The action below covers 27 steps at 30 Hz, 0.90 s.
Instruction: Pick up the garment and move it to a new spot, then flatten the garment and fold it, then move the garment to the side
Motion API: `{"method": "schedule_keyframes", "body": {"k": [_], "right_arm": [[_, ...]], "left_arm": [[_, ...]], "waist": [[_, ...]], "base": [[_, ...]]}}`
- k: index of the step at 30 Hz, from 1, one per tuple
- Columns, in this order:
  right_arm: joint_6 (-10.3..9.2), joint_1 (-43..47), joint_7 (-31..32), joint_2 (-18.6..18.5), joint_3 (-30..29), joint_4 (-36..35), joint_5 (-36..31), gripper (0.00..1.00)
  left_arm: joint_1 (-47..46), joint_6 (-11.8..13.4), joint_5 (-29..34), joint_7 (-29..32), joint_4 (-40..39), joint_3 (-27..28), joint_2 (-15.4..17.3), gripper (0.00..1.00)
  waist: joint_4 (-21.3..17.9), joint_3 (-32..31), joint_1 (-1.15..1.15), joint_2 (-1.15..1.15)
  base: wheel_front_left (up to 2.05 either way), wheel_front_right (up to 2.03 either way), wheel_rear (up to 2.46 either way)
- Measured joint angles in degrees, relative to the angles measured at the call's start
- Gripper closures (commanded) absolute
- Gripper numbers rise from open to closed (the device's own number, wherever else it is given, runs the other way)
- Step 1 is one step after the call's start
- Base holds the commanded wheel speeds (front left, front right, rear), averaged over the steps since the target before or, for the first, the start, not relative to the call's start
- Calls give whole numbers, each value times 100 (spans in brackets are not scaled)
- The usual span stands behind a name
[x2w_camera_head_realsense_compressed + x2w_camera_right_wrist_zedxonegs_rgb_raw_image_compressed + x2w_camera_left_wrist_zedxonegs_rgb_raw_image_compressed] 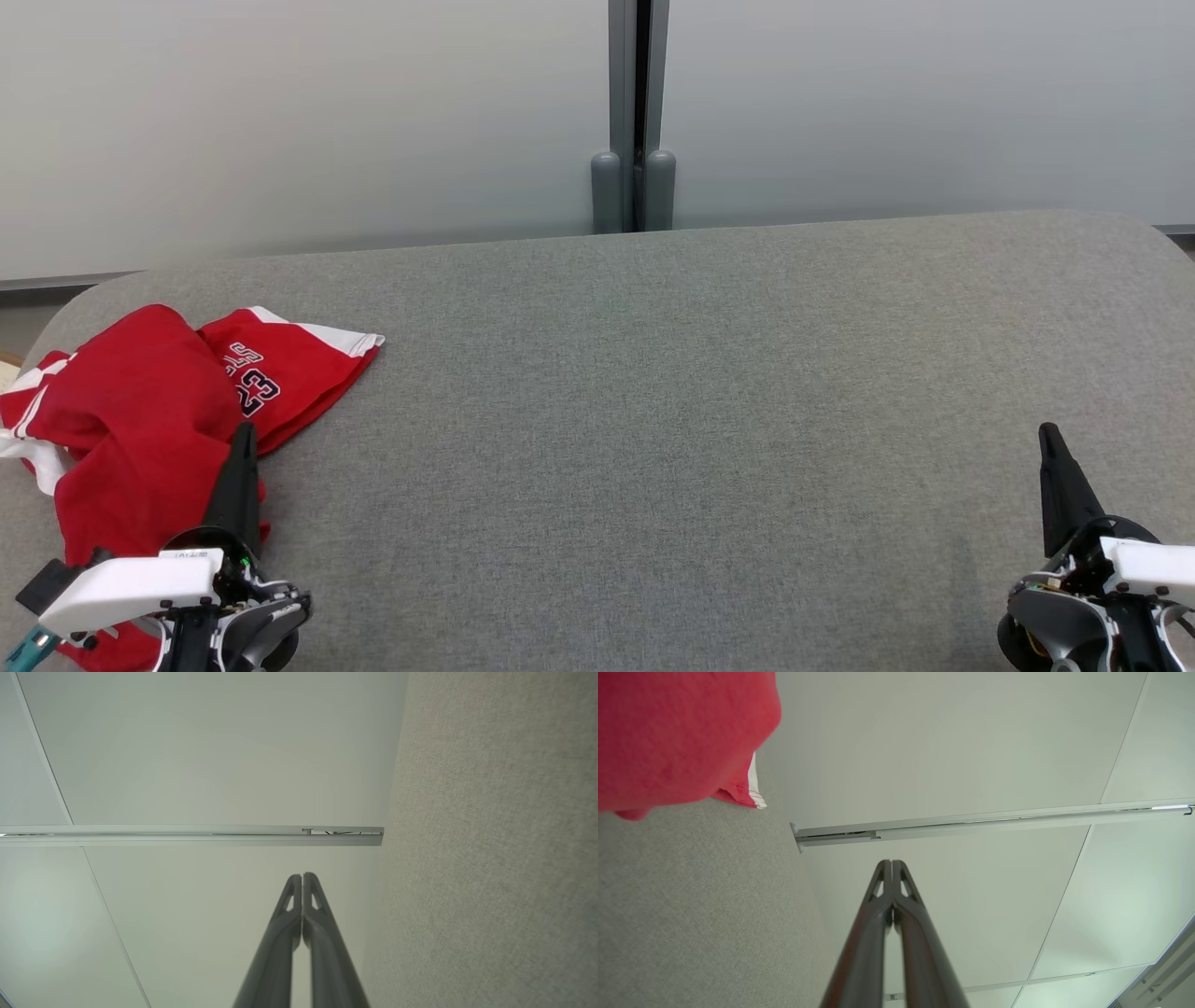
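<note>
Left hand (246,431) closed, empty, by crumpled red garment (131,411); right hand (1048,433) closed, empty.

I see the garment (140,420) as soft matt cloth, the tabletop (700,420) as rough weave, the left claw (246,431) and right claw (1047,432) as smooth dark plastic.
</note>
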Motion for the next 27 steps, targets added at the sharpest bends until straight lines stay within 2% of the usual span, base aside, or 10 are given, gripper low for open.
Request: {"method": "schedule_keyframes", "body": {"k": [20, 21, 27], "right_arm": [[0, 0, 0, 0, 0, 0, -1, 100], [0, 2, 0, 1, 0, 9, -1, 0], [-1, 185, -8, 44, 0, 143, -3, 0]], "left_arm": [[0, -1, 0, 0, 0, -1, 0, 100], [2, 0, 0, 0, 8, -1, -2, 0], [213, 5, 0, -78, 157, -104, -59, 0]], "waist": [[0, 0, 0, 0], [0, 0, 0, 0], [-1, 3, 0, 0]], "base": [[0, 0, 0], [0, 0, 0], [0, 0, 0]]}}
